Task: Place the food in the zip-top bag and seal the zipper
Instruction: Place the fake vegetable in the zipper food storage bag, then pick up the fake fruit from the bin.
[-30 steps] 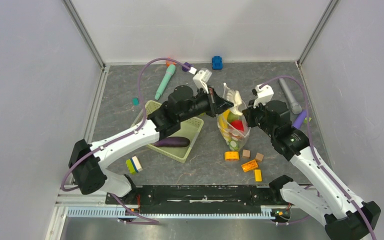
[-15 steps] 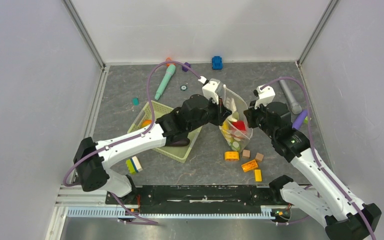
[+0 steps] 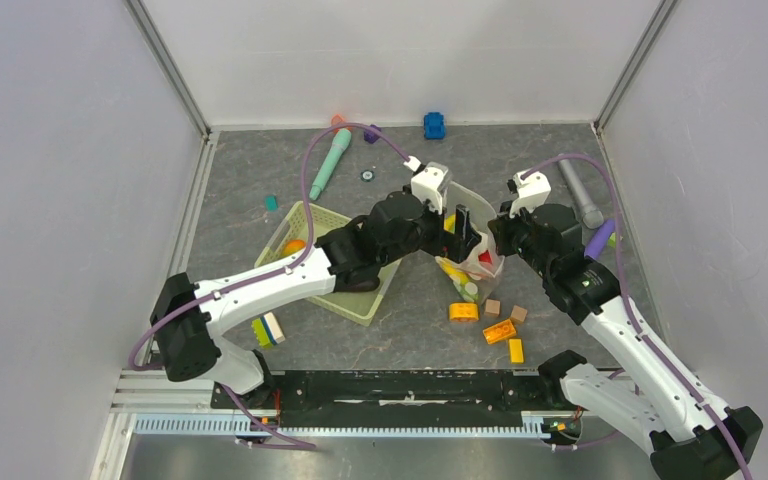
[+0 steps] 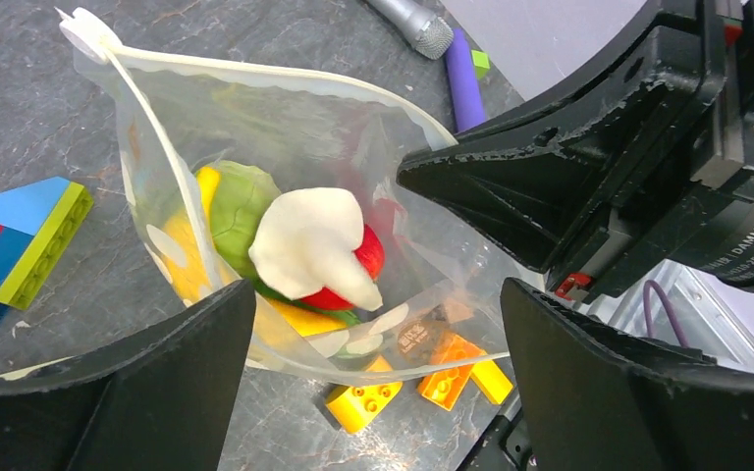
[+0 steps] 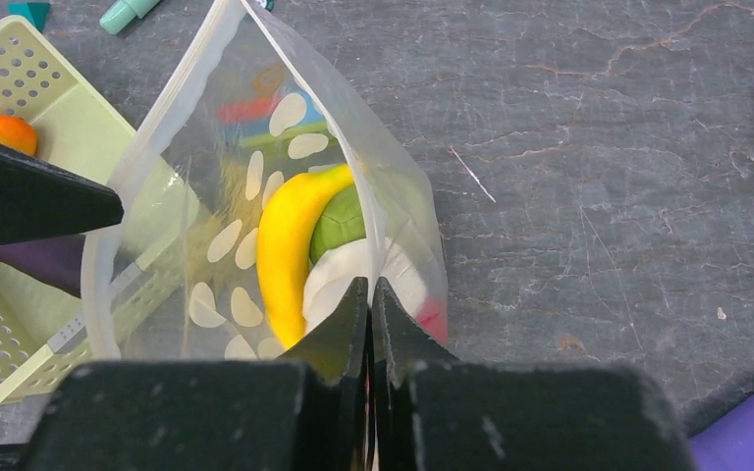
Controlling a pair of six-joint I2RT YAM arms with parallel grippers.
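Food (image 4: 285,255) is mostly inside the zip-top bag (image 4: 353,137) now. The bag stands in the middle of the table (image 3: 400,310), just to the right of the green basket (image 5: 59,118), and its mouth is wide open. Looking down into it, one can see a white piece (image 4: 304,240) on top, the green cabbage (image 4: 241,201), the red tomato (image 4: 368,255) and a long yellow piece (image 5: 285,245). The right gripper (image 5: 370,294) has its two fingers pressed together on the right edge of the bag, and it holds that edge up so the mouth does not fall shut. The left gripper (image 4: 378,294) hangs right over the mouth with its fingers spread far apart and nothing between them. The job looks more than half done, but not finished. An orange piece (image 3: 293,246) lies in the basket, and a dark purple thing there looks like the eggplant (image 5: 44,265). These probably have to go in too. The zipper (image 4: 255,77) runs along the open rim and is not pressed shut at all, so sealing is left for last. A second ago the left gripper was a bit higher, already at the bag's mouth. Now it has moved lower over the mouth. The bag's top looked bunched up then, and now it is spread into a wide loop. The eggplant was easy to see from above then. Now the left arm covers it in that view, and the orange piece has come into sight.
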